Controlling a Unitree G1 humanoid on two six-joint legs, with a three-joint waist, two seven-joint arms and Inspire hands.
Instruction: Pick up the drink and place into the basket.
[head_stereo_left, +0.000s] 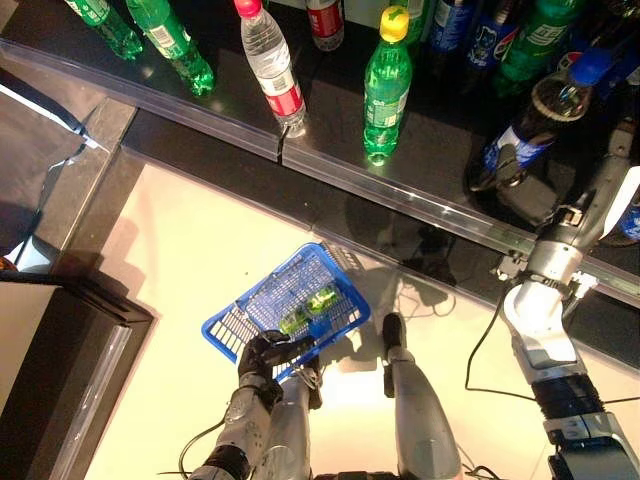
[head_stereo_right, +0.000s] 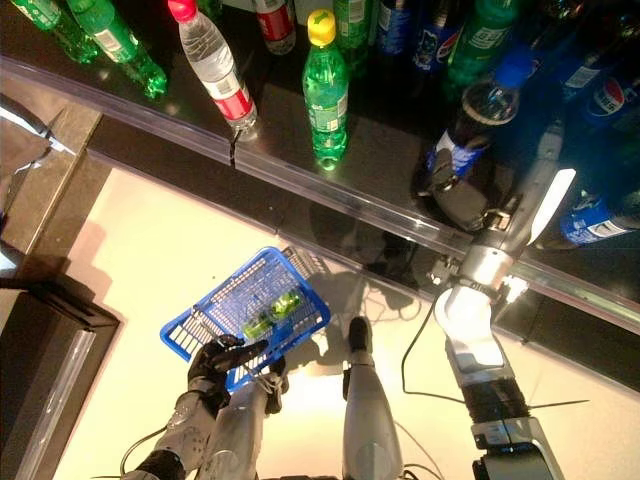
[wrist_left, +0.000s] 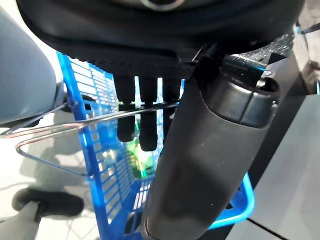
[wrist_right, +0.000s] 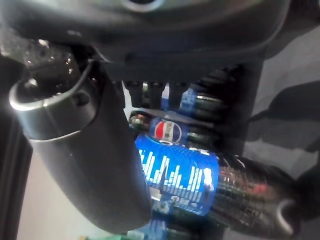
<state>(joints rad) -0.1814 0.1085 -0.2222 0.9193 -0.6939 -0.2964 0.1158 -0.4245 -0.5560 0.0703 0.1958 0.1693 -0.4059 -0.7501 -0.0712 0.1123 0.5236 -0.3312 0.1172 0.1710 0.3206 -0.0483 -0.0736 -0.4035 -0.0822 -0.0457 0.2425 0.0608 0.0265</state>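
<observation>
1. Eye views: the left hand (head_stereo_left: 268, 352) grips the wire handle of the blue basket (head_stereo_left: 262, 292), held low over the floor. A green bottle (head_stereo_left: 310, 306) already lies in it. The right hand (head_stereo_left: 525, 192) reaches onto the dark shelf (head_stereo_left: 420, 150) at a cola bottle (head_stereo_left: 532, 122); that drink seems not yet lifted, so carrying and dropping remain.
2. Left wrist view: fingers (wrist_left: 146, 130) curl round the handle (wrist_left: 75, 127), with the green bottle (wrist_left: 140, 161) showing through the basket wall (wrist_left: 107, 195).
3. Right wrist view: the cola bottle (wrist_right: 200, 185) lies right against the palm, between thumb (wrist_right: 85, 150) and fingers; they are not yet clamped on it.
</observation>
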